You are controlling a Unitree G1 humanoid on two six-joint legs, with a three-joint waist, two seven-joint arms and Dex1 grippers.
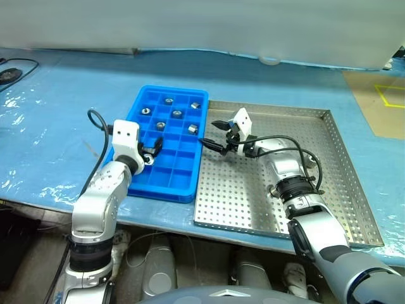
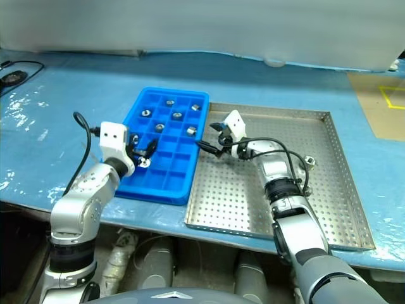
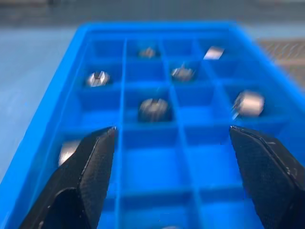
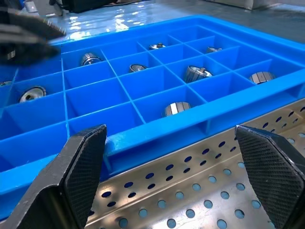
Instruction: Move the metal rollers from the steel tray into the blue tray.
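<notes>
The blue tray (image 1: 166, 190) lies left of the steel tray (image 1: 240, 190), the two touching side by side. Several metal rollers (image 1: 177, 114) sit one to a compartment in the blue tray's far rows. Another roller (image 1: 148, 159) rests just under my left gripper (image 1: 150, 151), which hovers open and empty over the tray's near left part. My right gripper (image 1: 214, 135) is open too, low over the steel tray's left edge, pointing at the blue tray wall (image 4: 157, 138) with nothing between its fingers. A small shiny piece (image 2: 309, 161), probably a roller, lies on the steel tray beside my right forearm.
A pale blue sheet (image 1: 57, 126) covers the table. A black cable (image 1: 12, 66) lies at the far left. A tan board with yellow tape (image 1: 380, 101) is at the right. The table's front edge runs just below both trays.
</notes>
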